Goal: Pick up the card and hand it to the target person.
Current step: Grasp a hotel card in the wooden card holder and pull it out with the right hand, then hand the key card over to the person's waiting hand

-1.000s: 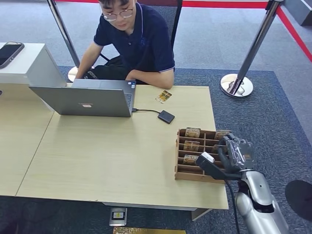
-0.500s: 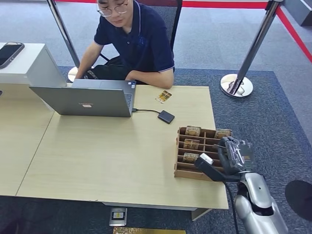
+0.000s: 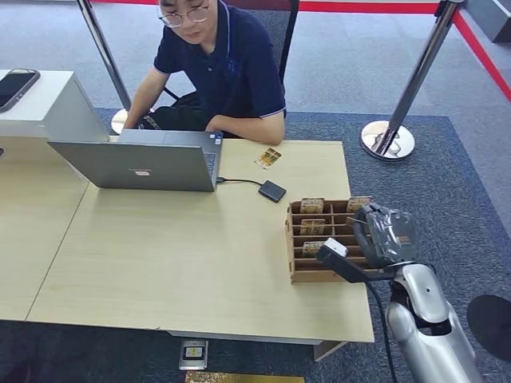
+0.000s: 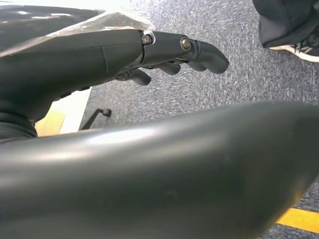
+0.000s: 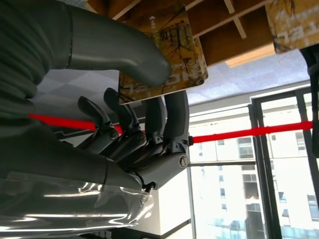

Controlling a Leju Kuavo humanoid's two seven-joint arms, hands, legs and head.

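- Clearly the right hand [image 5: 150, 124] has a card [image 5: 165, 55] pinched, thumb on one face and dark fingers [image 5: 175, 117] on the other, along the card's free edge while its far part sits in the wooden rack [image 3: 301, 275]
- Seen from the head, that right hand [image 3: 386, 235] is at the rack's right side, by the desk's [image 3: 180, 263] near right corner
- Judging by its look, the card is thin, light and fairly stiff, with a printed face that may be slick; a pinch across both faces near the edge suits it, and a straight pull along the slot seems safest, since a twist could bend it or drag the light rack
- Left hand [image 4: 177, 55] hangs over the carpet, fingers loosely apart, holding nothing
- More cards stand in other slots; one loose card [image 3: 267, 158] lies near the far edge
- Beyond that edge sits the person [image 3: 223, 72], behind a laptop [image 3: 138, 163]
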